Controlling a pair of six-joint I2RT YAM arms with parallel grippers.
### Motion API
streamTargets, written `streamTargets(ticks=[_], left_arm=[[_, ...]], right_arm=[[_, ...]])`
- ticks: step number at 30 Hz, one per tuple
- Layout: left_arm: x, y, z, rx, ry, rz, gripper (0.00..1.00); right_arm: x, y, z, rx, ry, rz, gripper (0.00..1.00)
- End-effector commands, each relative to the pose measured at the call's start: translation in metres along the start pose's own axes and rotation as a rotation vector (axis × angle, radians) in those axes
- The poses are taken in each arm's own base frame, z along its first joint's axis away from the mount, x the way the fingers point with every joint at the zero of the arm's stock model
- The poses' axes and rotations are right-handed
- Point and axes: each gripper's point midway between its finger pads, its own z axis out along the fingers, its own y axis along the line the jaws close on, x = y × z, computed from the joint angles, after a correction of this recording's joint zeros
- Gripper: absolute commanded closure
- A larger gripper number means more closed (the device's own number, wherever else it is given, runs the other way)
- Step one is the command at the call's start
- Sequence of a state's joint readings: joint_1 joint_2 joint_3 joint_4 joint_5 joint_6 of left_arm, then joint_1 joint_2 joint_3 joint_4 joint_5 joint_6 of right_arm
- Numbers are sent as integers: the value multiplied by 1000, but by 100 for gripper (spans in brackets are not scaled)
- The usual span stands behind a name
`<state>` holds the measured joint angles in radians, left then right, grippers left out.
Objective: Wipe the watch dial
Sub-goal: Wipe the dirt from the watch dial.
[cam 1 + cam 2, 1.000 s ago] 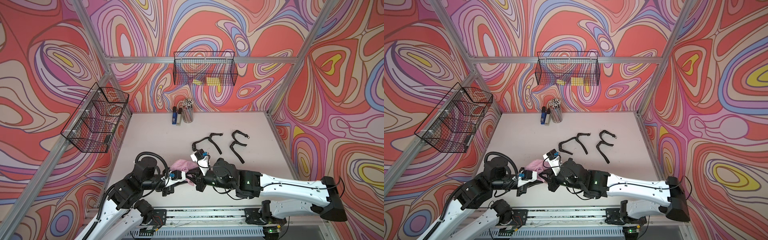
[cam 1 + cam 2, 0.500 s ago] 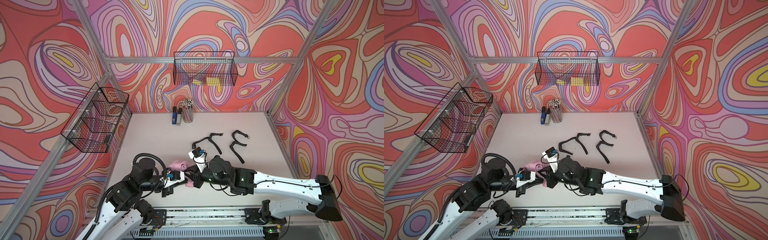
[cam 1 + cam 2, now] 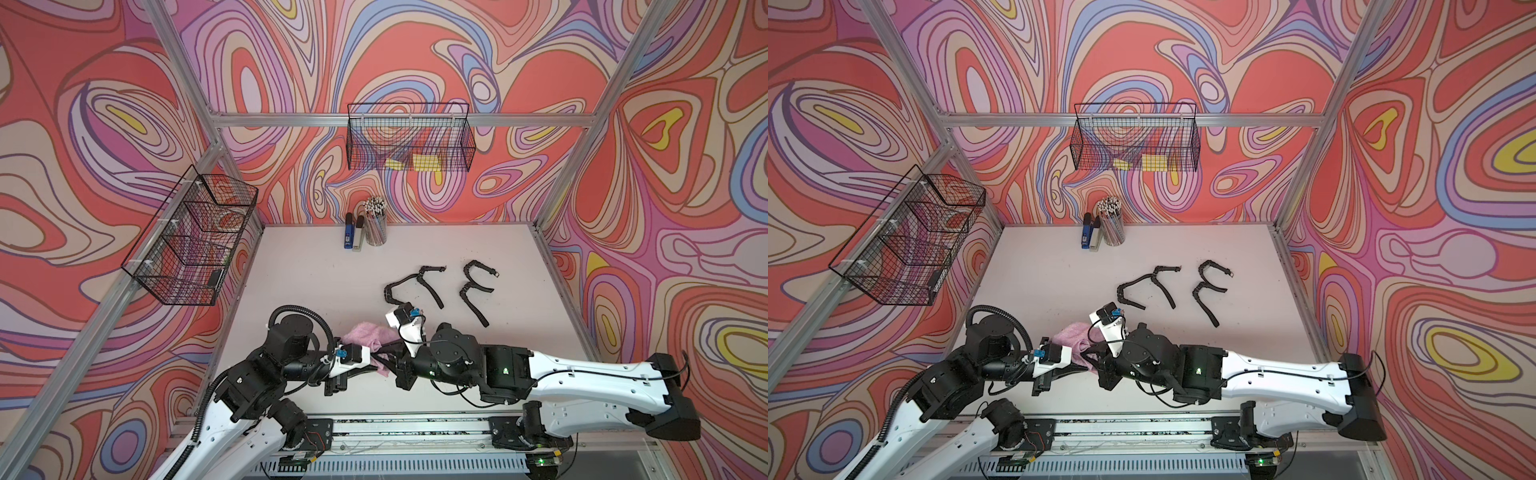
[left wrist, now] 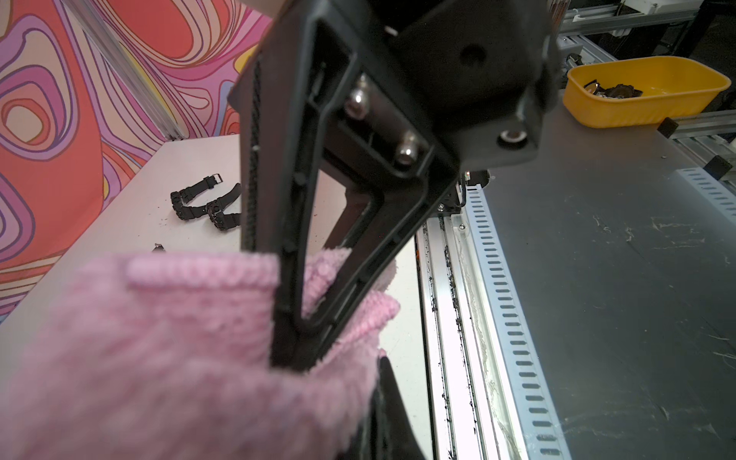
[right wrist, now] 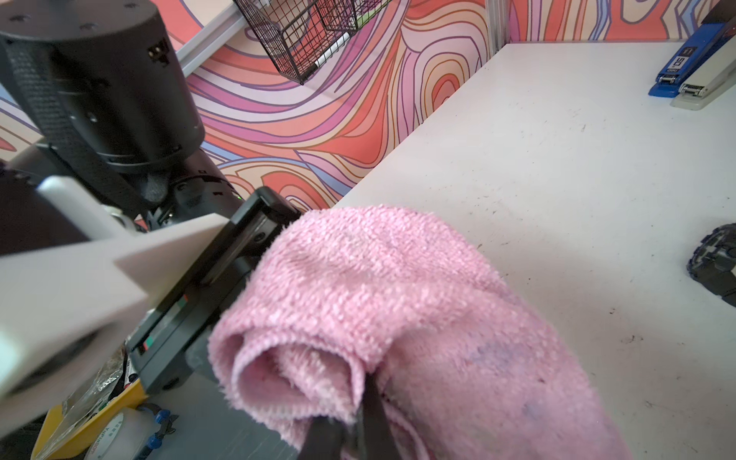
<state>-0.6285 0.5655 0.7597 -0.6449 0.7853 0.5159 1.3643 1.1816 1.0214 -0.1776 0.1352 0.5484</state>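
Under the bunched pink terry cloth (image 3: 365,333), perhaps, the watch dial: cannot tell, with fabric covering the spot where both grippers meet. Clamped on that cloth, the right gripper (image 3: 385,360), black fingers (image 5: 360,422) pinching a fold. Reaching in from the cloth's opposite side, the left gripper (image 3: 371,367), jaws together (on what, cannot tell: tips buried in fabric). Blocking much of the left wrist view, one black triangular finger dug into the cloth; crowding the right wrist view, the left arm's black housing.

Beyond the cloth, well apart from it on the white table (image 3: 291,282): count four black curved watches (image 3: 424,272), faces too small to read, one cut off by the frame in the right wrist view. Farther behind the cloth, by the wall: one blue stapler (image 3: 348,237), one grey stapler (image 3: 358,242), one mesh cup of pencils (image 3: 376,228). Higher up, two black wire baskets (image 3: 409,141).
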Motion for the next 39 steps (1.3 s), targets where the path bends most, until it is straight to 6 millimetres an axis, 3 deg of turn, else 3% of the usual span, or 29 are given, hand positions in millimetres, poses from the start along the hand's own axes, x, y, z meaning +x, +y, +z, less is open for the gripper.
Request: streamTargets(ticks=[1, 6, 12, 17, 23, 31, 34, 39], left_arm=[[-35, 29, -10, -136, -77, 120, 100], [-42, 19, -11, -88, -116, 146, 100], [-50, 9, -15, -60, -163, 202, 100], [-48, 12, -17, -92, -159, 223, 100], [-36, 17, -7, -92, -136, 222, 100], [-28, 23, 2, -91, -120, 265, 100], [-27, 23, 3, -86, -119, 282, 100], [-24, 24, 6, -81, -108, 293, 100]], right_arm=[[48, 23, -2, -107, 167, -17, 100], [46, 3, 17, -34, 173, -60, 100], [28, -26, 32, 6, 165, -67, 100], [16, -21, 33, -23, 145, -66, 100], [8, -10, 8, 9, 134, -102, 100], [-20, -58, -54, 291, 20, -94, 100], [-38, -57, -72, 304, -40, -111, 100], [-53, -43, -71, 261, -59, -174, 100]])
